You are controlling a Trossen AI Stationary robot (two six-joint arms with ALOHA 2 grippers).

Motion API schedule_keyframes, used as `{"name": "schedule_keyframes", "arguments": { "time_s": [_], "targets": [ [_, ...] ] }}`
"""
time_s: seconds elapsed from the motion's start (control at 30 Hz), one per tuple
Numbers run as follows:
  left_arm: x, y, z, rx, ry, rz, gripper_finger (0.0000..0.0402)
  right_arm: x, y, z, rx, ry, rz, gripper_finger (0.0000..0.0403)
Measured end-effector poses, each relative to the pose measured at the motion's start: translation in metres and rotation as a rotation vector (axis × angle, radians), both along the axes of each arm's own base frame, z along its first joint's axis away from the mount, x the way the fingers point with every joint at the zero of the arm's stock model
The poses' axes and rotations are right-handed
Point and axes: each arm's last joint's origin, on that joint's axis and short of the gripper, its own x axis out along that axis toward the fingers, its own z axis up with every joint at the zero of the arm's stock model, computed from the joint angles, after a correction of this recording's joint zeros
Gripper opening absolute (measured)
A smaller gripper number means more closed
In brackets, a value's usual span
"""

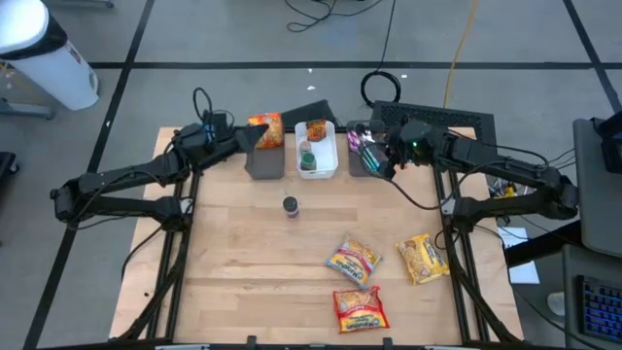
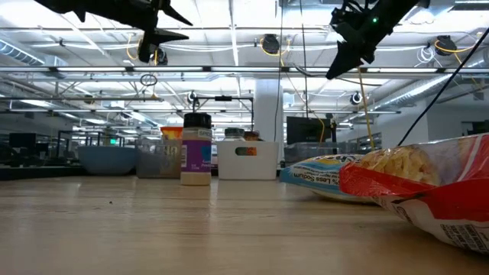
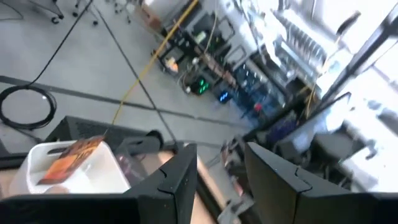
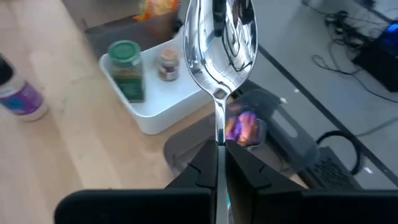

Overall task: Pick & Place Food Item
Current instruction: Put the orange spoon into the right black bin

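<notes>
Two fingers of the right gripper (image 4: 221, 146) are clamped tight on the handle of a spoon (image 4: 219, 37), whose shiny bowl sticks out ahead of them. Directly beneath it sits a grey bin (image 4: 280, 137) with something purple and glossy inside (what it is cannot be told). Next to that stands a white bin (image 4: 155, 121) holding a green-lidded jar (image 4: 127, 78) and a smaller jar (image 4: 168, 64). Beyond the white bin the left gripper (image 1: 255, 139) hovers over a second grey bin (image 1: 262, 165), its fingers apart and empty, just beside an orange packet (image 1: 267, 129). A bottle (image 1: 291, 206) stands alone on the table (image 1: 233, 253). Three noodle packets (image 1: 353, 260) (image 1: 422, 258) (image 1: 360, 308) lie flat, well apart from both grippers.
</notes>
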Motion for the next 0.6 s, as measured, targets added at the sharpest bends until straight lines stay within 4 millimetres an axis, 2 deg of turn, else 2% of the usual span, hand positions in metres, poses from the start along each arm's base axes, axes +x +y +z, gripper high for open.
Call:
{"name": "schedule_keyframes", "arguments": {
  "time_s": [0.37,0.6],
  "targets": [
    [-0.001,0.001,0.004,-0.024,-0.061,0.060,0.0145,-0.006,-0.011,0.000,-0.009,0.013,-0.021,0.0006],
    [0.000,-0.001,0.002,0.026,-0.002,-0.026,0.0145,-0.003,-0.013,-0.002,0.008,-0.001,-0.037,0.0005]
  ]
}}
